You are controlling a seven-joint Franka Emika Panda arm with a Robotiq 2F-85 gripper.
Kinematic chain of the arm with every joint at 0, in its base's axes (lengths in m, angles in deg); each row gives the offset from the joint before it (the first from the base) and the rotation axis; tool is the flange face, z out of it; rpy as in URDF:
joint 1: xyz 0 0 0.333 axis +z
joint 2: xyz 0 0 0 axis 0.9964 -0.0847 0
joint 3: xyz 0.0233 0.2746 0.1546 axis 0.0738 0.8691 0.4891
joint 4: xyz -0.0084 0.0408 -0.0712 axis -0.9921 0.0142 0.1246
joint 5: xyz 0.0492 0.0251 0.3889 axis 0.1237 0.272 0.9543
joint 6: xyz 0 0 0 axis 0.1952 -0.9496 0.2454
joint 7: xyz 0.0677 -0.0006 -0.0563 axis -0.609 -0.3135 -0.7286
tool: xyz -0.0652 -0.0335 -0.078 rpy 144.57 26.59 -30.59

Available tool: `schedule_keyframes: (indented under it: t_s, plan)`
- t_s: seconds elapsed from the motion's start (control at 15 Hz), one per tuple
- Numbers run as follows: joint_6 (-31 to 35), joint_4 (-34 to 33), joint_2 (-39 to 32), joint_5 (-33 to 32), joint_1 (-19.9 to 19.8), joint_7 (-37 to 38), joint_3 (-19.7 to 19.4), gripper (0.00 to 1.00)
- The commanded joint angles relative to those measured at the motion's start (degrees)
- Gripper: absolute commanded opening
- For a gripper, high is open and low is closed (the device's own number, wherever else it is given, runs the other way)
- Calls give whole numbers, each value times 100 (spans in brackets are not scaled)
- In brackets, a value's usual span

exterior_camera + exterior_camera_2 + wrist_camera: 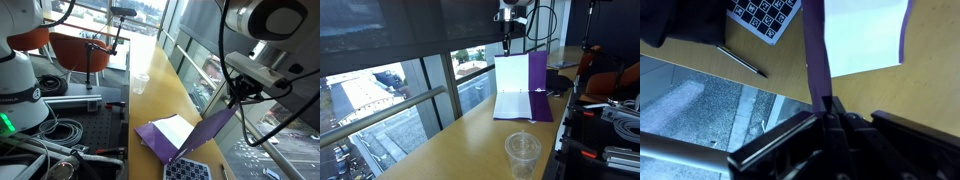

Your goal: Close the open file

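Note:
The purple file (160,135) lies on the wooden table with one cover flat and white paper (176,128) on it. Its other cover (212,131) is lifted steeply. In an exterior view the raised cover (538,80) stands nearly upright over the flat part (523,108). My gripper (238,99) is at the top edge of the raised cover, also seen from the far end of the table (507,44). In the wrist view the gripper (826,106) is shut on the purple cover's edge (816,55), with white paper (865,35) beyond.
A black-and-white checkered board lies beside the file, also in the wrist view (765,15). A thin dark pen (740,60) lies near it. A clear plastic cup stands on the table. Windows run along the table edge.

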Motion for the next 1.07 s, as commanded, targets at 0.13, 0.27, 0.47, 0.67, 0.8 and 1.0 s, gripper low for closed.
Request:
schedule_keyframes:
  t_s: [0.13,0.27,0.47,0.67,0.8,1.0]
  plan:
    - [383,945,433,-388,269,31,-88,0]
    - [584,1079,446,-667,314,19,-137,0]
    - [854,1150,473,-995,355,16,-147,0]
    - [1119,1172,453,-1260,397,25,-146,0]
    - [1223,1194,438,-1352,420,39,-138,0]
    - [1347,1386,465,-1395,455,65,-113,0]
